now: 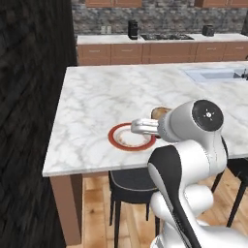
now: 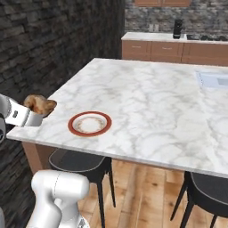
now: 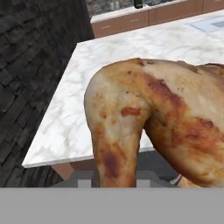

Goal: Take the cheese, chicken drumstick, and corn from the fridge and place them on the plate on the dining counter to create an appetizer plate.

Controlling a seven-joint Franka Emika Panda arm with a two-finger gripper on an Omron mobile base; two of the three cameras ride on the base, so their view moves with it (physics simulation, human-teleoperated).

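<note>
The gripper [image 2: 36, 116] pinches the chicken drumstick [image 2: 40, 104]. The plate [image 2: 89, 124] lies on the dining counter [image 2: 147, 102] ahead of it, empty.

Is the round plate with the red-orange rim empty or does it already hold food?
Empty. The round plate with the red-orange rim shows only its bare white centre on the marble counter.

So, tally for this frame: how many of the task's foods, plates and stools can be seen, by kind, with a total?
Chicken drumstick, held in the gripper, short of the plate: 1
Plate, nothing on it, on the dining counter: 1
Dark stools at the counter's near side: 2
Cheese: 0
Corn: 0
Total: 4
</note>
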